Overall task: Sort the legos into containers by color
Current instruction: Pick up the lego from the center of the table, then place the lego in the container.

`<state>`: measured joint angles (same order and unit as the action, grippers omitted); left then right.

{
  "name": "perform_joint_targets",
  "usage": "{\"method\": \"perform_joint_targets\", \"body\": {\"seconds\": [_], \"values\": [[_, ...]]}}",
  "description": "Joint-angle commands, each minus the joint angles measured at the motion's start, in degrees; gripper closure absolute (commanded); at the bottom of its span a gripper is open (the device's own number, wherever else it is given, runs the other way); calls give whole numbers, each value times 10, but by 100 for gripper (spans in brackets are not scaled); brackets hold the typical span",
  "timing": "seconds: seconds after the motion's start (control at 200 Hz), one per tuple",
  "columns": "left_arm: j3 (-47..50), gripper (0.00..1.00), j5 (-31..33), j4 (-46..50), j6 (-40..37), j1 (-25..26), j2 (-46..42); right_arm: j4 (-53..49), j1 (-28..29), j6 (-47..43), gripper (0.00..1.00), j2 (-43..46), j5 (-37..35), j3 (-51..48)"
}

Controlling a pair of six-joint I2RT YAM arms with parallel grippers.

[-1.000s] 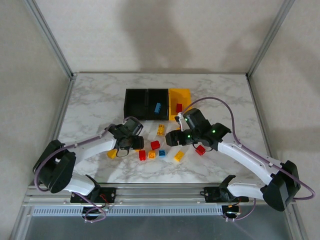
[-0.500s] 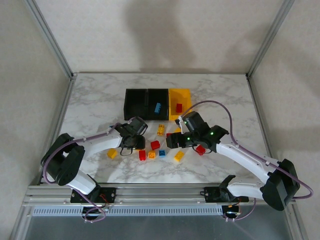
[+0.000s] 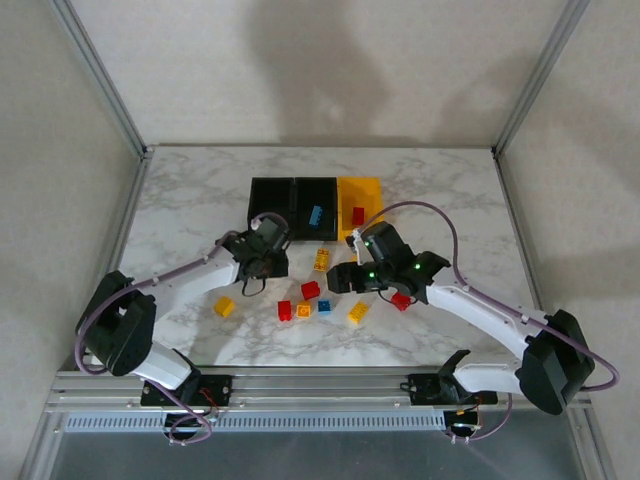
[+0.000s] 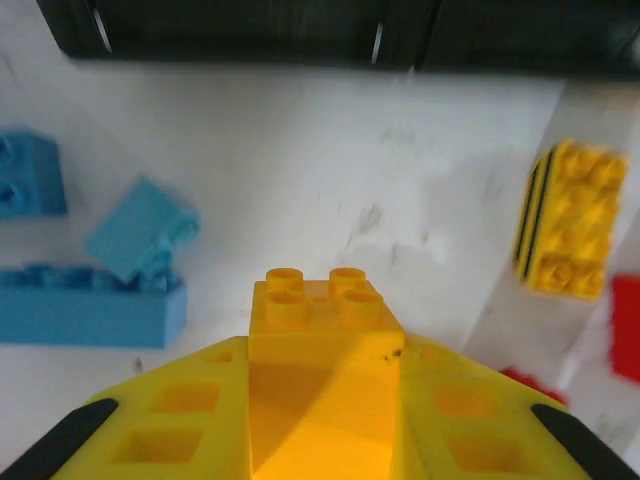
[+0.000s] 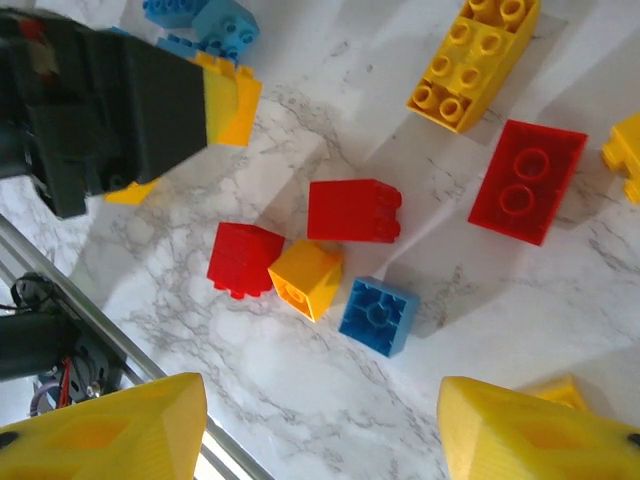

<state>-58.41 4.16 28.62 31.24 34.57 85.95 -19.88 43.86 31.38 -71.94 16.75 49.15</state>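
My left gripper [image 4: 325, 345] is shut on a yellow-orange lego [image 4: 318, 300], held just above the table short of the black bins [image 4: 250, 30]. From above, that gripper [image 3: 266, 262] sits in front of the left black bin [image 3: 270, 205]. The middle black bin [image 3: 315, 192] holds a light blue lego [image 3: 315, 215], and the yellow bin [image 3: 370, 190] holds a red one [image 3: 358, 215]. My right gripper [image 5: 320, 440] hangs open over a cluster of legos: two red [image 5: 353, 210] [image 5: 244, 260], one orange [image 5: 305, 278], one blue [image 5: 378, 315].
Three light blue legos [image 4: 90, 300] lie left of my left gripper, and a yellow one [image 4: 568, 220] lies to its right. Loose on the table are a yellow lego [image 3: 225, 306] at the left, another yellow one [image 3: 358, 312] and a red one [image 3: 401, 300].
My left gripper has moved back toward the bins, carrying the yellow-orange lego. My right gripper has stayed nearly in place over the cluster.
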Motion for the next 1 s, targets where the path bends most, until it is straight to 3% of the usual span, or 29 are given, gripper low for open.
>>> {"method": "perform_joint_targets", "body": {"seconds": [0.0, 0.38, 0.736, 0.996], "values": [[-56, 77, 28, 20, -11, -19, 9, 68, 1, 24, 38, -17, 6, 10], [-191, 77, 32, 22, -38, -94, 115, 132, 12, 61, 39, -68, -45, 40], [-307, 76, 54, 43, -59, -114, 248, 137, 15, 76, 39, -73, -53, 30], [-325, 75, 37, 33, -54, -121, 298, 133, 15, 75, 38, -63, -64, 29]]}}
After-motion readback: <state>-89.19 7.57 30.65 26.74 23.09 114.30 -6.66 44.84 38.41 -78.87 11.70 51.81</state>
